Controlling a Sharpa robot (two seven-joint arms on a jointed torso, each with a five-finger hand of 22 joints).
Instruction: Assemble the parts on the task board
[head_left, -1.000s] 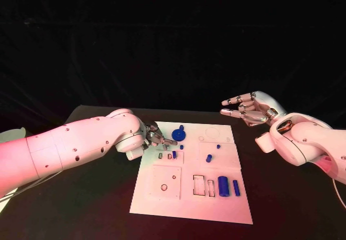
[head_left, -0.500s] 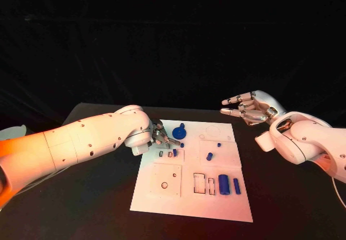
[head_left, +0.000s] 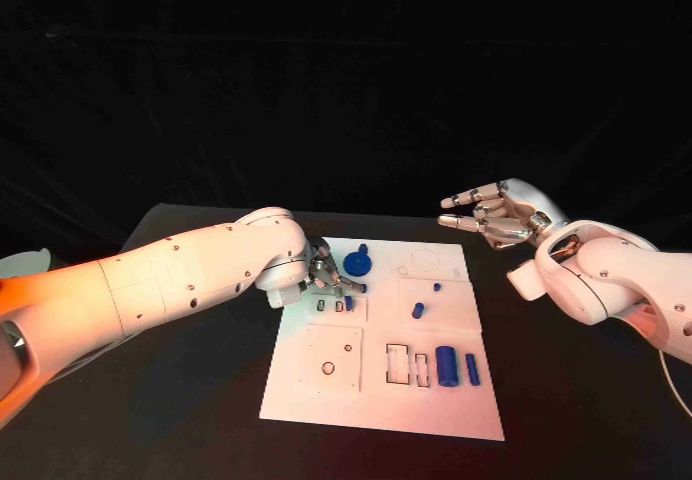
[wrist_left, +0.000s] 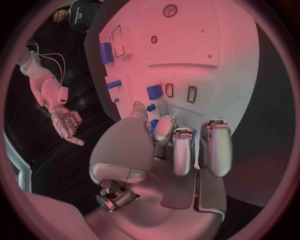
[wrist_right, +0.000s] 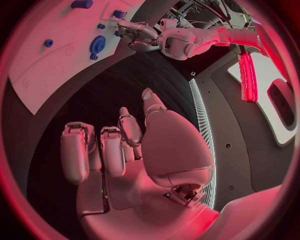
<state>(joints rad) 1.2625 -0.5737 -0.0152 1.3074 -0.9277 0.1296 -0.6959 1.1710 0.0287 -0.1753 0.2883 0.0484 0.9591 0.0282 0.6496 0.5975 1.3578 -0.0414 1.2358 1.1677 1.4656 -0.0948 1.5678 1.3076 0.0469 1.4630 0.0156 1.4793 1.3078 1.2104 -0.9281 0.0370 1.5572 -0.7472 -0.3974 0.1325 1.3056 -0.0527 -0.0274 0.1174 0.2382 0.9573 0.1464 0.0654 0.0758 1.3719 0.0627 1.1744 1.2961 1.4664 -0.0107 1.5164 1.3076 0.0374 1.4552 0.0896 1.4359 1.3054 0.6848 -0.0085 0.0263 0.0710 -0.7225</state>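
The white task board (head_left: 378, 400) lies in the middle of the table. My left hand (head_left: 329, 278) hangs over its far left part, fingers (wrist_left: 187, 150) loosely bent with nothing in them. Just beyond them lies a round blue gear (head_left: 358, 265), partly hidden in the left wrist view. A small blue block (wrist_left: 154, 92) stands in one of three little slots, and a tiny peg (wrist_left: 150, 107) is beside it. A blue cylinder (head_left: 449, 368) and a bar (head_left: 472, 370) sit at the near right. My right hand (head_left: 490, 215) is raised and empty, off the far right corner.
Two more small blue pieces (head_left: 418, 311) (head_left: 437, 288) lie on the board's right half. Empty rectangular outlines (head_left: 398, 366) and a round hole (head_left: 327, 368) mark its near half. Black table (head_left: 188, 400) surrounds the board.
My left hand has crept a little farther along the board toward the gear. The right hand has hardly moved.
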